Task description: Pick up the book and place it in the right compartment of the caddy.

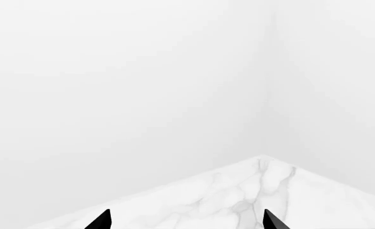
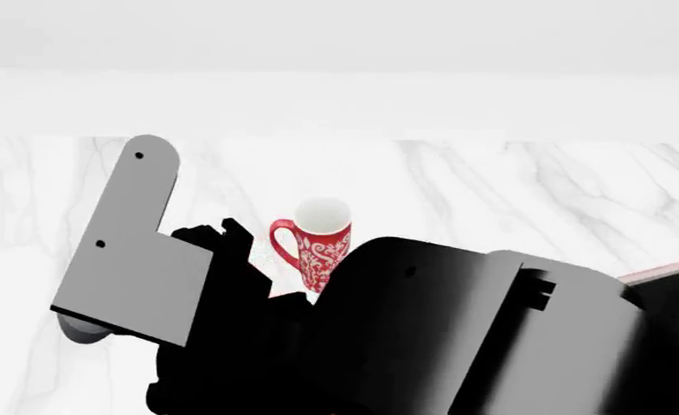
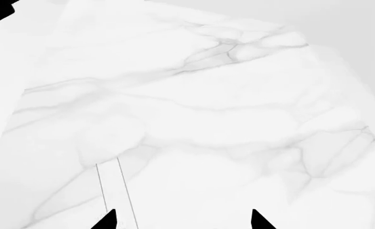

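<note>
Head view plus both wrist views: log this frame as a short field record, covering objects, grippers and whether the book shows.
surface: white marble table
mug: red patterned mug with white inside, upright, handle towards the left arm's side
caddy: only a pale pink rim corner shows behind the arm
book: thin and white, visible at the lower left of the right wrist view
left gripper: fingertips apart, nothing between
right gripper: fingertips apart, nothing between

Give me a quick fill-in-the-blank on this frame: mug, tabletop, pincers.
1. The mug standing on the table is white inside and ____ with a white pattern outside.
2. The table has a white ____ surface with grey veins.
3. In the head view, the mug's handle points toward the view's ____ side.
4. In the left wrist view, the left pincer has its tips apart and holds ____.

Missing words: red; marble; left; nothing
</note>
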`<state>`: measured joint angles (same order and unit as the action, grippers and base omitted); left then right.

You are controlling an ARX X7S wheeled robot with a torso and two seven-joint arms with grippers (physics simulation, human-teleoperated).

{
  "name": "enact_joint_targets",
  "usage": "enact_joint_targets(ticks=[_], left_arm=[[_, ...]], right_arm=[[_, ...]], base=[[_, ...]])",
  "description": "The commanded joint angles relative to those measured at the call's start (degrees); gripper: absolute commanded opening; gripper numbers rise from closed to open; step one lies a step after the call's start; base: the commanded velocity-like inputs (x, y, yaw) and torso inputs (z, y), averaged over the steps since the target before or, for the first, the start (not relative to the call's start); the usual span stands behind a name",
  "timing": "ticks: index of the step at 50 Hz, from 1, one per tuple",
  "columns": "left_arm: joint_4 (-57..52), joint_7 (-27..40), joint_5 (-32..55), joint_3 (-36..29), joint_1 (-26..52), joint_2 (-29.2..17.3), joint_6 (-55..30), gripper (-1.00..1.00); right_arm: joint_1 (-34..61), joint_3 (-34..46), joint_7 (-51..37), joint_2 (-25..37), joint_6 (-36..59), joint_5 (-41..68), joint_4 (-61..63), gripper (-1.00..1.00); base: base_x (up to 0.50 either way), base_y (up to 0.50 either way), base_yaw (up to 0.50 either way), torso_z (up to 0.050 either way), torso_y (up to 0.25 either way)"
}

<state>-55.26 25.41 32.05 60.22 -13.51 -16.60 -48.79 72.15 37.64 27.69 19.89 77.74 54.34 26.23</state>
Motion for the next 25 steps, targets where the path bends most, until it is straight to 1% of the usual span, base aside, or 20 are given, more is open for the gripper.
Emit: enact_joint_targets(ticks=[1,10,17,25], left_arm=[[0.2,0.5,-0.2,-0.9,-0.1,-0.4,0.1,1.00],[0.1,0.8,0.2,-0.8,-0.1,-0.6,0.1,1.00],[-0.1,1.1,0.3,-0.9,-0.3,-0.7,0.1,1.00],[-0.1,1.2,0.6,-0.7,-0.5,-0.8,0.3,1.00]], right_arm=[[-2.0,0.6,-1.1,-1.6,-0.3,1.3,-0.1,1.00],[-5.3,2.7,-2.8,-2.3,-1.1,1.7,2.1,1.00],[-7.4,2.8,-5.1,-3.2,-2.8,0.2,-0.1,1.00],[-7.5,3.7,-5.9,-3.4,-2.6,-0.1,-1.1,1.00]], base=[[0.00,0.00,0.00,0.000,0.000],[0.00,0.00,0.00,0.000,0.000],[0.00,0.00,0.00,0.000,0.000],[0.00,0.00,0.00,0.000,0.000]])
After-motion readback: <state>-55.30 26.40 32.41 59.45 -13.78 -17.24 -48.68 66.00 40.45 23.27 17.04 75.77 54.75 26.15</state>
